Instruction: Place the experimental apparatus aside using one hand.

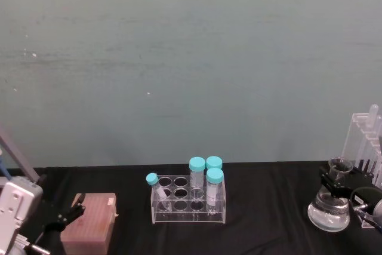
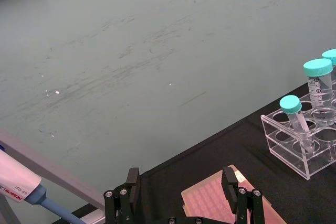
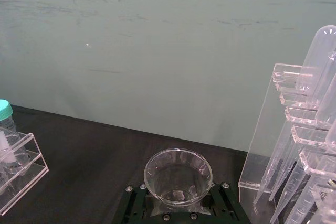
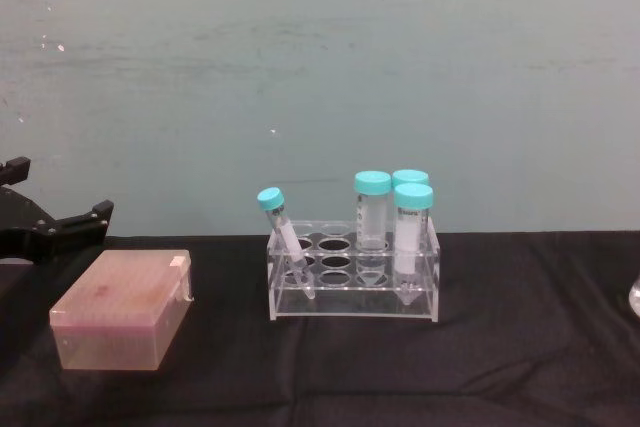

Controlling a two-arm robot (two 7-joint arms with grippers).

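Two clear glass and acrylic pieces are grouped at the bench's right end: conical flask with clear liquid and tall acrylic pipette rack. The flask is judged bottom-heavy, slippery and fragile, with liquid that could slosh, so the neck is the obvious hold. The rack is stiff but tall and tippy, with loose pipettes.

The right hand sits at the flask's neck, fingers either side; actual contact cannot be told. The left hand hovers released above the pink tip box, idle. The tube rack stands mid-bench, well apart.

The pipette rack is cut off at the head view's edge, but the flask base is in plain view.
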